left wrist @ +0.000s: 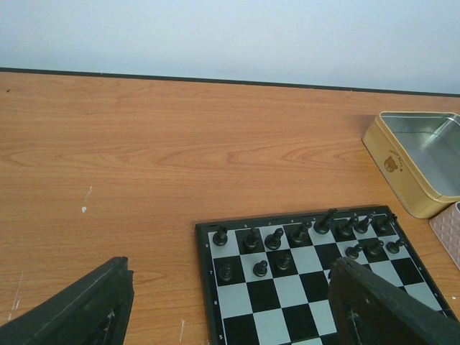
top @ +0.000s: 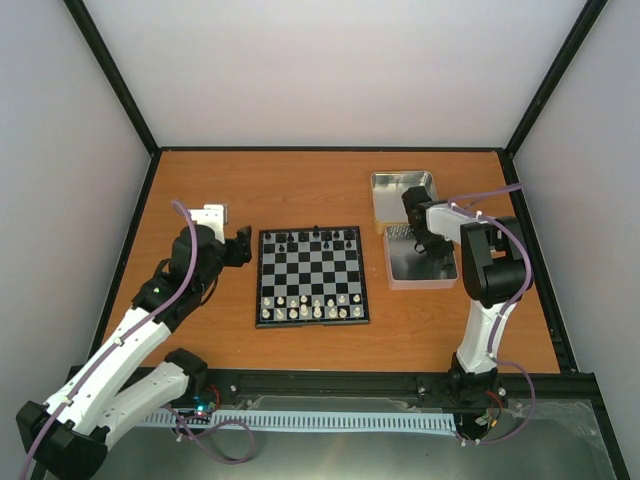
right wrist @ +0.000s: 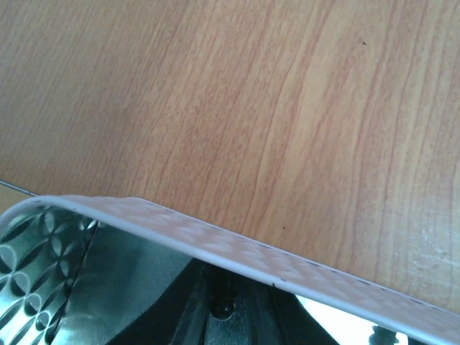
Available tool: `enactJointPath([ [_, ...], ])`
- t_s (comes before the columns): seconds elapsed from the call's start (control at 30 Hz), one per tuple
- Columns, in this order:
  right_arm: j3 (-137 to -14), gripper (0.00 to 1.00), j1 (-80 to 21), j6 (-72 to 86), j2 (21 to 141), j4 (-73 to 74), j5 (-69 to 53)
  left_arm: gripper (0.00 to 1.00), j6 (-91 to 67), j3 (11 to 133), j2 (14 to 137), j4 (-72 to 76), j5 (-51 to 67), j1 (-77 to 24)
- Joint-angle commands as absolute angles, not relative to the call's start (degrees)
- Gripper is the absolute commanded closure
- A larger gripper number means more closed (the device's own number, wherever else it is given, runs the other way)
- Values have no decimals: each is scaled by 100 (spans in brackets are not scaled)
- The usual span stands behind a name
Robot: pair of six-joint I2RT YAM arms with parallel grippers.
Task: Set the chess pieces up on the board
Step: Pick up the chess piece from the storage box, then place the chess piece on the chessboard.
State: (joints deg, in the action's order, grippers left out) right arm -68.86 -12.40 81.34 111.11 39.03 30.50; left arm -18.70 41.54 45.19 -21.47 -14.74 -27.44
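Observation:
The board (top: 312, 290) lies mid-table; it also shows in the left wrist view (left wrist: 287, 302). Black chess pieces (top: 312, 240) stand on its two far rows, and they show in the left wrist view (left wrist: 273, 238) too. My left gripper (top: 240, 248) hangs just off the board's left far corner, open and empty, its fingers (left wrist: 93, 305) wide apart. My right gripper (top: 420, 243) reaches down into the near tin (top: 445, 278). In the right wrist view its dark fingers (right wrist: 180, 316) stand close together below the tin's rim (right wrist: 215, 243), with a small black piece (right wrist: 221, 305) between them.
White pieces (top: 312, 308) fill the board's near rows. A second open tin (top: 403, 187) stands behind the near one; it looks gold-sided in the left wrist view (left wrist: 402, 172). Black frame rails edge the table.

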Motion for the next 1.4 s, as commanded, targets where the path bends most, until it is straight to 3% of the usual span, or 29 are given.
enactJointPath([
  [0.0, -6892, 85, -1211, 8168, 11250, 3972, 3223, 25, -1839, 4161, 4474, -2070, -1466, -2733],
  [0.2, -6523, 97, -1219, 7330, 10759, 3478, 3018, 25, -1837, 4164, 4490, -2055, -1422, -2733],
  [0.57, -5568, 97, -1213, 4897, 9445, 2321, 1110, 25, -1887, 4092, 4523, -1917, -951, -2733],
  [0.93, -4919, 97, -1314, 2945, 8348, 1449, -3731, 25, -2618, 3582, 4744, -336, 2090, -2733],
  [1.13, -4410, 97, -1875, 2557, 7540, 499, -5364, 25, -3287, 3227, 4922, 863, 3667, -2733],
  [1.37, -4460, 97, -2703, 2292, 7460, -228, -5918, 25, -4467, 3219, 5302, 1216, 4765, -2733],
])
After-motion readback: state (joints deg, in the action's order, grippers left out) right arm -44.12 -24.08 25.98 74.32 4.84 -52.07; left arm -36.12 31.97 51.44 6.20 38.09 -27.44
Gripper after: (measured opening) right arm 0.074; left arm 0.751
